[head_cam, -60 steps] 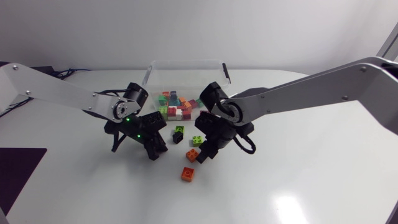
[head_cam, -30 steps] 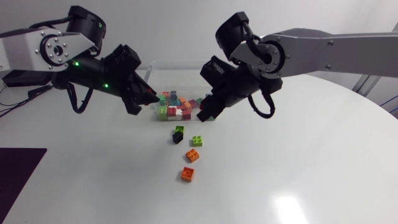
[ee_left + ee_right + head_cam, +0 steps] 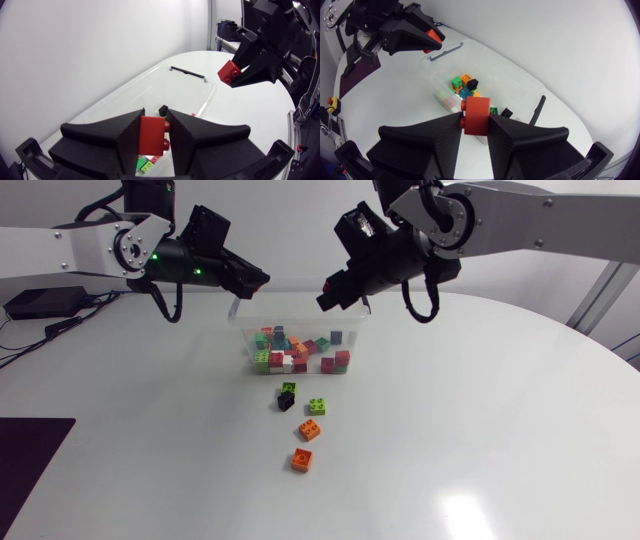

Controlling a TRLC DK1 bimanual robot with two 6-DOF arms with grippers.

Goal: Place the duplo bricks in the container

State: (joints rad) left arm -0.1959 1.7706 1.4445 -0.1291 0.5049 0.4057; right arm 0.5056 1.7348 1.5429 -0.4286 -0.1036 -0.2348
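Left wrist view: gripper clamps red brick above container.

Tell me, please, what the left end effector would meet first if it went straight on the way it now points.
Probably the container, into which the left end effector points with its red brick; the right end effector sits off to one side, though depth is unclear.

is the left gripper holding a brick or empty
Holding: the left gripper is shut on a red brick, its fingers pressing it from both sides.
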